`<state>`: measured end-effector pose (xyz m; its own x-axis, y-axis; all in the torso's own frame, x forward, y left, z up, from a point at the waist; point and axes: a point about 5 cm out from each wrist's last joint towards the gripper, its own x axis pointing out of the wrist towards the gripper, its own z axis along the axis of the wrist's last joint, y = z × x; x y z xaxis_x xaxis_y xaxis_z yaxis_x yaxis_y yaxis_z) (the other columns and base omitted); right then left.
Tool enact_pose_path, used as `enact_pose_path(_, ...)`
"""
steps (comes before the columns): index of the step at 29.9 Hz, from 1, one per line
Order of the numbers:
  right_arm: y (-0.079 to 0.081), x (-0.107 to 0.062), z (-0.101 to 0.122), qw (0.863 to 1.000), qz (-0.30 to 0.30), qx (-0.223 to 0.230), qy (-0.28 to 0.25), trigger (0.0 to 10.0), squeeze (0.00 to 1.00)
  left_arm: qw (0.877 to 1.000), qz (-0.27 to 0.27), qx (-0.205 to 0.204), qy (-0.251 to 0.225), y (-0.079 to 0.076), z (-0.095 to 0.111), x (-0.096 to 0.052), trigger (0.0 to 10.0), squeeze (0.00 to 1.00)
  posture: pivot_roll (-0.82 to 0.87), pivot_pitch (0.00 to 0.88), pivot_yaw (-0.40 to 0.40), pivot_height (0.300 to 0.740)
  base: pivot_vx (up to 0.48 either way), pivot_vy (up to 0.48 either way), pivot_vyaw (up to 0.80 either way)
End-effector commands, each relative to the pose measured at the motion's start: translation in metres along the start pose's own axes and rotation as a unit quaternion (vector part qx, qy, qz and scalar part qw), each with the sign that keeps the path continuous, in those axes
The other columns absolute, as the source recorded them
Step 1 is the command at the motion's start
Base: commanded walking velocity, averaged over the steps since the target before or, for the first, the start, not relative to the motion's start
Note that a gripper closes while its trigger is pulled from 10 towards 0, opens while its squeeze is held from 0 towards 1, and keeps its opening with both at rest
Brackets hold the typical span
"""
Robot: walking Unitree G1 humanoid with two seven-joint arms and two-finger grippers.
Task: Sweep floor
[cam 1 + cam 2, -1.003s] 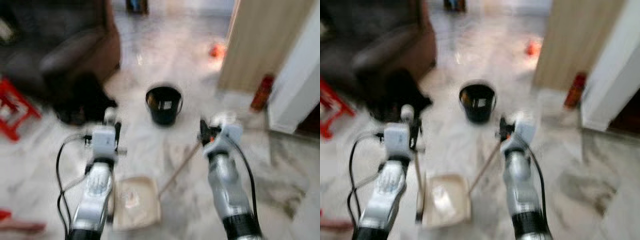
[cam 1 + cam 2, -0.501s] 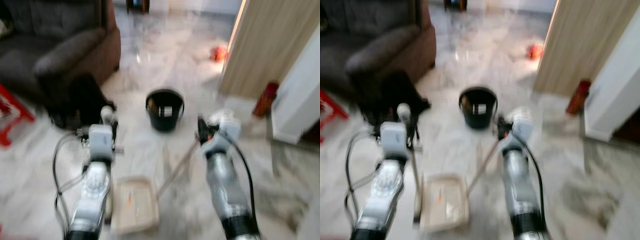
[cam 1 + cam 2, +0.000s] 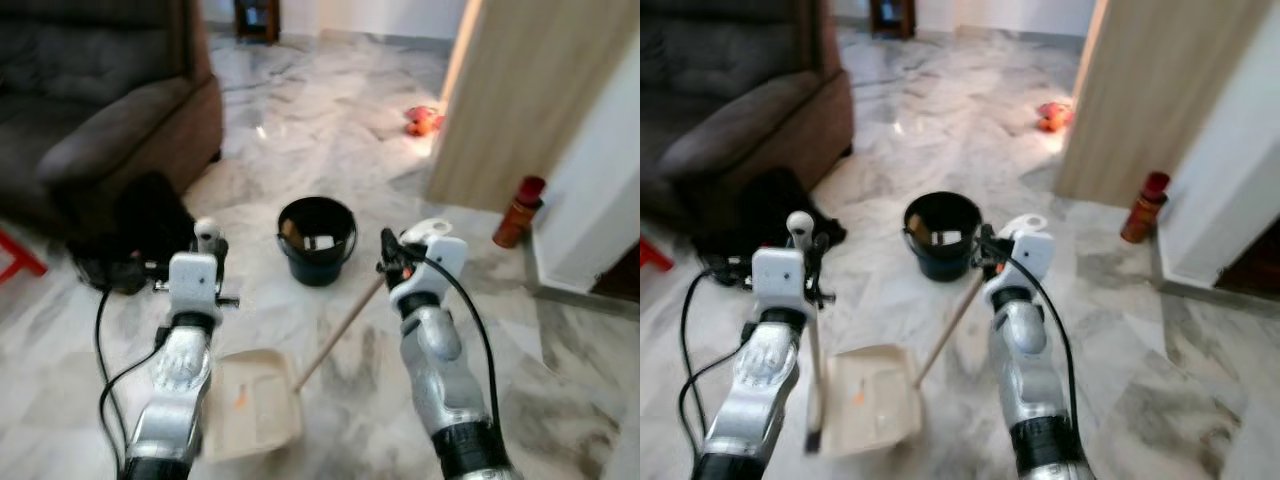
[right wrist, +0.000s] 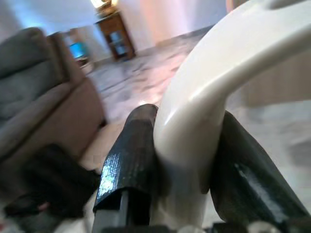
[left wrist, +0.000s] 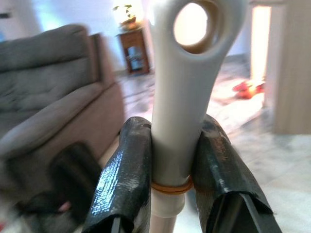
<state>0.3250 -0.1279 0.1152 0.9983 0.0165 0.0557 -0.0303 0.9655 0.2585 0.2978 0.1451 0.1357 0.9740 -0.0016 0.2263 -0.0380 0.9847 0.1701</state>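
Marble floor (image 3: 330, 110) spreads below both arms. Left gripper (image 5: 177, 170) jaws pinch the broom handle (image 5: 184, 97); right gripper (image 4: 187, 160) jaws pinch the dustpan handle (image 4: 209, 107). Cream dustpan (image 3: 250, 418) rests on the floor, near the black bucket (image 3: 317, 240).

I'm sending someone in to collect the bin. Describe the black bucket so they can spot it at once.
Start from the dark sofa on the left of the marble floor. Go right, past the black bag at its foot, into the open floor short of the wooden partition. The black bucket stands there alone, upright: round, open-topped, the only black container, unlike the flat cream dustpan nearer the robot.
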Motion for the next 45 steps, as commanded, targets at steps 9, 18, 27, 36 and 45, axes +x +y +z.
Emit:
enact_pose_path(9, 0.0093, 0.004, 0.0118, 1.0, 0.013, 0.001, -0.026, 10.0, 0.0, 1.0, 0.009, -0.009, -0.019, 0.0052, 0.008, 0.0017, 10.0, 0.0, 0.14, 0.081, -0.003, 0.74, 0.364, 0.0, 0.0)
enact_pose_path(18, 0.011, 0.0044, 0.0129, 0.999, 0.015, 0.001, -0.028, 10.0, 0.0, 1.0, 0.011, -0.009, -0.019, 0.0062, 0.0083, 0.0024, 10.0, 0.0, 0.14, 0.086, -0.005, 0.74, 0.364, 0.0, 0.0)
enact_pose_path(27, 0.0131, 0.0037, 0.0139, 0.999, 0.023, -0.01, -0.032, 10.0, 0.0, 1.0, 0.013, -0.009, -0.021, 0.0064, 0.0091, 0.0023, 10.0, 0.0, 0.14, 0.089, -0.005, 0.74, 0.365, 0.0, 0.0)
enact_pose_path(36, 0.0144, 0.0034, 0.0136, 0.999, 0.027, -0.015, -0.032, 10.0, 0.0, 1.0, 0.014, -0.009, -0.021, 0.0065, 0.0093, 0.0024, 10.0, 0.0, 0.14, 0.092, -0.007, 0.74, 0.364, 0.0, 0.0)
enact_pose_path(45, 0.0139, 0.003, 0.0145, 0.999, 0.026, -0.008, -0.033, 10.0, 0.0, 0.999, 0.01, -0.012, -0.032, 0.0056, 0.0115, 0.002, 10.0, 0.0, 0.14, 0.092, -0.007, 0.74, 0.161, 0.0, 0.0)
